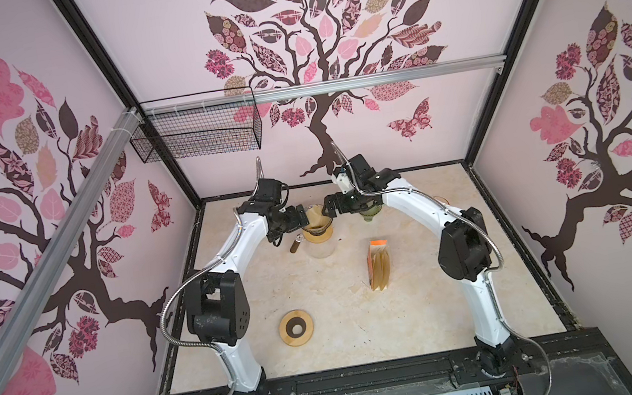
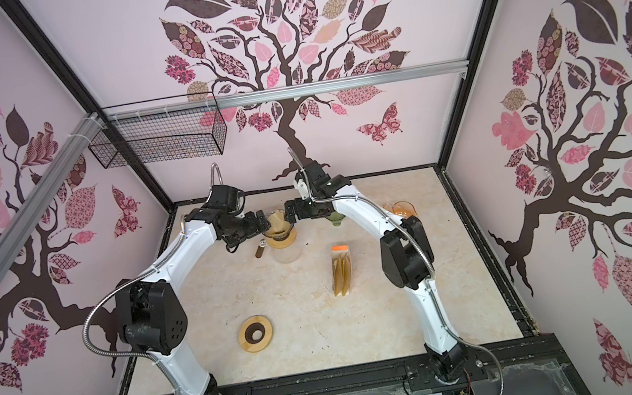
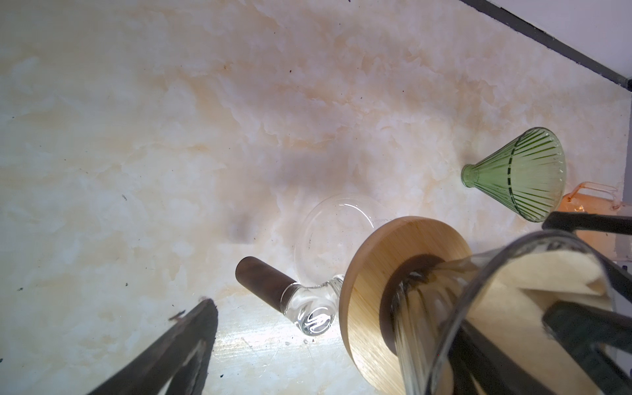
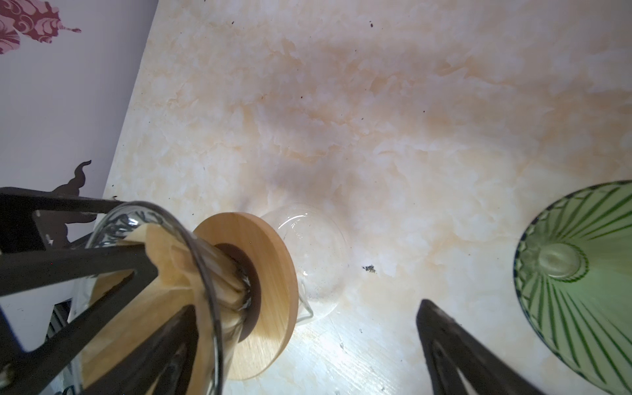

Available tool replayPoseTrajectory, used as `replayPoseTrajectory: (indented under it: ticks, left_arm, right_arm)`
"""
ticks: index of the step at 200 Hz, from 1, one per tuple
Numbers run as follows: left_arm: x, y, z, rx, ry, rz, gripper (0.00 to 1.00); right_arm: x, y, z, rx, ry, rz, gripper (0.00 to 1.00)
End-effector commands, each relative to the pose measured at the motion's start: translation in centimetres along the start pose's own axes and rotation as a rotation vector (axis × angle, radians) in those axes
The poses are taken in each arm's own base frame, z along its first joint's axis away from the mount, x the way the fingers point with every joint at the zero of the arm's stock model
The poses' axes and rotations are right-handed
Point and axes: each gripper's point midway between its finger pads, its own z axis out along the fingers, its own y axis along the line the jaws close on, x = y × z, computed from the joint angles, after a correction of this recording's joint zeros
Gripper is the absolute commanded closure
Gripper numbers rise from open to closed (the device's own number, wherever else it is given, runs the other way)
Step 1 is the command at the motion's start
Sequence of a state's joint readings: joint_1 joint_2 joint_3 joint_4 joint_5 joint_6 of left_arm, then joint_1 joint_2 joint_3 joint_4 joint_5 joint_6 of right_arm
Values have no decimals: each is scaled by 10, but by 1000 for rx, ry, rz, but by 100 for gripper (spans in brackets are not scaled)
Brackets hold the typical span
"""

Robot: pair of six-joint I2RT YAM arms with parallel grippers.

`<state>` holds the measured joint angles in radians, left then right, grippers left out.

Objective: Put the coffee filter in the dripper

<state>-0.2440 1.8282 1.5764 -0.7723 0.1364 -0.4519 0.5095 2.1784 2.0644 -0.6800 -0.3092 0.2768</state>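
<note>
Sitting inside the clear glass dripper [image 3: 478, 263], the coffee filter [image 1: 315, 216] is showing as a cream paper cone, creased, with its upper edge rising above the rim at the back. The dripper is standing in a wooden collar [image 4: 270, 260] on top of a glass carafe [image 1: 320, 247], whose dark handle [image 3: 263, 284] is pointing toward the left arm's side.

The left gripper [image 1: 302, 216] and the right gripper [image 1: 328, 207] are facing each other across the dripper. Both are holding their jaws wide apart and clamping nothing. In the left wrist view one of that gripper's fingers [image 3: 581, 328] is reaching down inside the glass, against the paper, while its partner is hanging outside over the table [image 1: 345, 328]. In the right wrist view one of the right fingers [image 4: 85, 266] is lying across the filter in the same way, its partner also outside the glass.

Both arms are arching up from the near rail in both top views, elbows raised, forearms leaning forward and inward, wrists bending toward the middle.

A green ribbed glass cone [image 3: 513, 174] is sitting just beside the right gripper, with an orange glass vessel [image 2: 402, 208] beyond it. A pack of filters [image 1: 380, 265] is lying nearer the rail, and a spare wooden ring [image 1: 297, 327] is lying closer still.
</note>
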Motion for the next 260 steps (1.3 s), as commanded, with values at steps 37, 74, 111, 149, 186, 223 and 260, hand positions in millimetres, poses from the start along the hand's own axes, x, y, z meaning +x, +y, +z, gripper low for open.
replayPoseTrajectory:
  ticks: [37, 74, 111, 149, 186, 223, 260]
  left_arm:
    - [-16, -6, -9, 19, -40, 4, 4]
    - [-21, -15, -22, 54, -62, 2, 4]
    - [-25, -23, -32, 86, -79, 1, 4]
    - [-26, -25, -38, 98, -87, -3, 4]
    - [-26, -27, -40, 108, -89, -7, 4]
    - [-30, -32, -52, 135, -110, -9, 4]
    - [-36, -40, -77, 169, -155, -4, 4]
  right_arm:
    - [-32, 32, -61, -100, -129, -30, 0]
    - [-34, 32, -68, -96, -147, -30, 0]
    - [-35, 31, -71, -93, -154, -28, 0]
    - [-35, 31, -73, -88, -157, -28, 0]
    - [-35, 32, -76, -92, -160, -29, 0]
    - [-35, 33, -78, -91, -166, -28, 0]
    - [-43, 37, -90, -95, -204, -24, 0]
